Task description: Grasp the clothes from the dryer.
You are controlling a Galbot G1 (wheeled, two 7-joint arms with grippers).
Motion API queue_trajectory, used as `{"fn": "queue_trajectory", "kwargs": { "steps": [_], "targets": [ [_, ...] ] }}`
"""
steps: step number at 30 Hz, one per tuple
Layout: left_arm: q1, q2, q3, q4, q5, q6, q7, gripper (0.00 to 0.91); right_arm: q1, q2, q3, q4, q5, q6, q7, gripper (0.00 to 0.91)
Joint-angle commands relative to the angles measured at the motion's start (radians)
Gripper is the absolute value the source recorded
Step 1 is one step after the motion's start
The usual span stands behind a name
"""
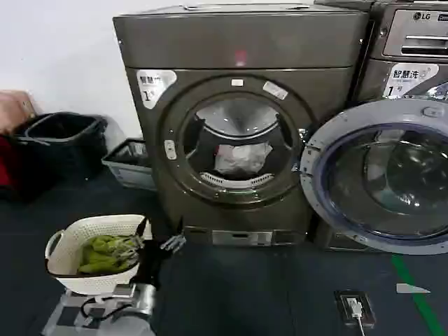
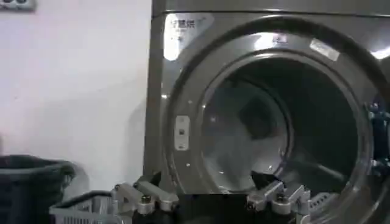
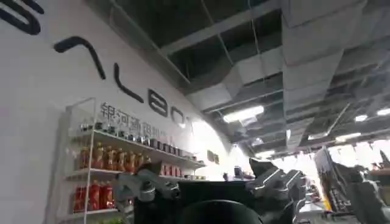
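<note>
Bronze-grey dryer (image 1: 238, 49) of smooth, satin-sheen metal; inside its porthole, soft crumpled white clothes (image 1: 242, 159); beside it, a glossy glass door (image 1: 388, 178).

Large bronze-grey metal front-loading dryer (image 1: 238, 126): white "1" sticker, small pink-red light on top panel, dark drum interior. Soft white-to-pale-grey fabric bundle of clothes (image 1: 242, 159) inside porthole. Round open porthole door (image 1: 378, 183): pale silver-grey rim, dark tinted glass. Off-white woven laundry basket (image 1: 70, 241) holding yellow-green garments (image 1: 105, 253). Black plastic bin (image 1: 59, 143). Dark blue-grey floor with green stripe (image 1: 420, 297)
</note>
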Motion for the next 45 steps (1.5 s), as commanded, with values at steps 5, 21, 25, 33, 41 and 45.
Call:
{"fn": "queue_trajectory", "kwargs": {
  "steps": [5, 21, 25, 33, 41, 45],
  "targets": [
    [0.005, -0.003, 0.004, 0.004, 0.049, -0.05, 0.021, 0.907, -0.007, 0.005, 0.006, 0.022, 0.038, 0.034, 0.004, 0.907],
    [0.0, -0.009, 0.003, -0.015, 0.055, -0.027, 0.023, 0.907, -0.012, 0.011, 0.017, 0.013, 0.042, 0.027, 0.0, 0.907],
    [-0.001, -0.013, 0.004, -0.019, 0.058, -0.026, 0.024, 0.907, -0.008, 0.012, 0.015, 0.018, 0.043, 0.027, -0.003, 0.907],
    [-0.003, -0.016, 0.006, -0.019, 0.062, -0.025, 0.025, 0.907, -0.01, 0.012, 0.019, 0.015, 0.043, 0.025, -0.011, 0.907],
    [-0.005, -0.012, 0.002, -0.019, 0.061, -0.024, 0.024, 0.907, -0.007, 0.016, 0.017, 0.024, 0.045, 0.024, -0.019, 0.907],
    [-0.005, -0.011, -0.004, -0.017, 0.058, -0.025, 0.024, 0.907, -0.01, 0.019, 0.017, 0.025, 0.045, 0.025, -0.021, 0.907]
  ]
}}
